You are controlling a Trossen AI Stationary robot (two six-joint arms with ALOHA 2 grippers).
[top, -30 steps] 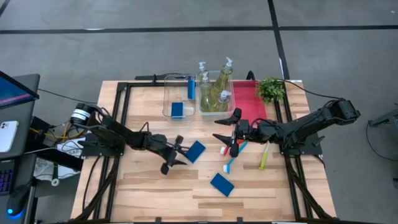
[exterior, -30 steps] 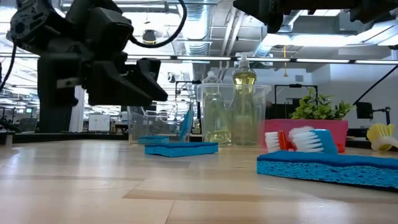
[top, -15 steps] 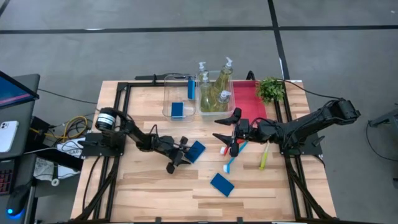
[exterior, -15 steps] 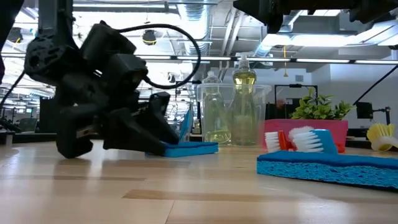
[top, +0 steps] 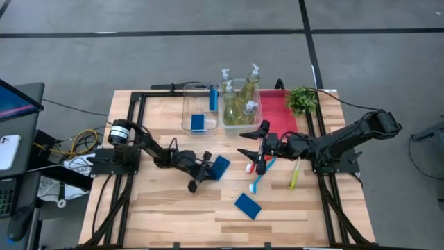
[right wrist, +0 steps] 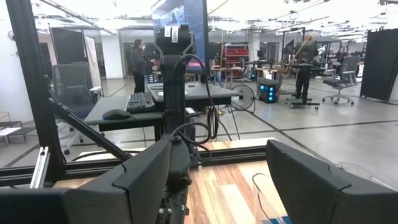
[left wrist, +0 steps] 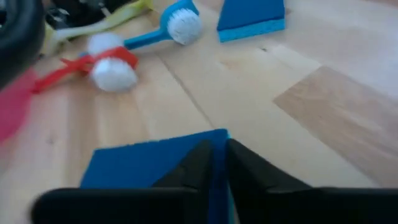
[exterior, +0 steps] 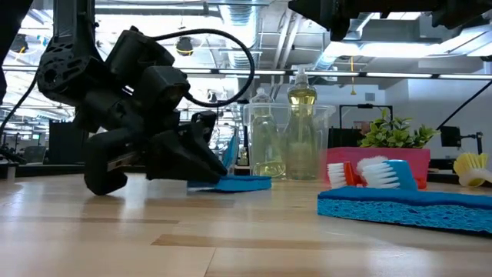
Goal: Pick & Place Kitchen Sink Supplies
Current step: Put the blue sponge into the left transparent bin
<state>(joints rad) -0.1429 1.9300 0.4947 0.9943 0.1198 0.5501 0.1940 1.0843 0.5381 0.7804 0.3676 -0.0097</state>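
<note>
Left gripper [left wrist: 217, 163] is down against 1 blue sponge [left wrist: 149, 165] (lying flat).

Lots of bare counter [top: 159, 208] along the near left edge, easy to come in there. The middle is busier: the left claw [top: 205, 169] sits low on a blue sponge [top: 220, 167], and just right of it the brushes [top: 260, 175] lie under the right claw [top: 253, 147]. Far side is blocked by the clear bins [top: 199, 107] and pump bottles [top: 248, 90], tightly packed as far as I can tell.
</note>
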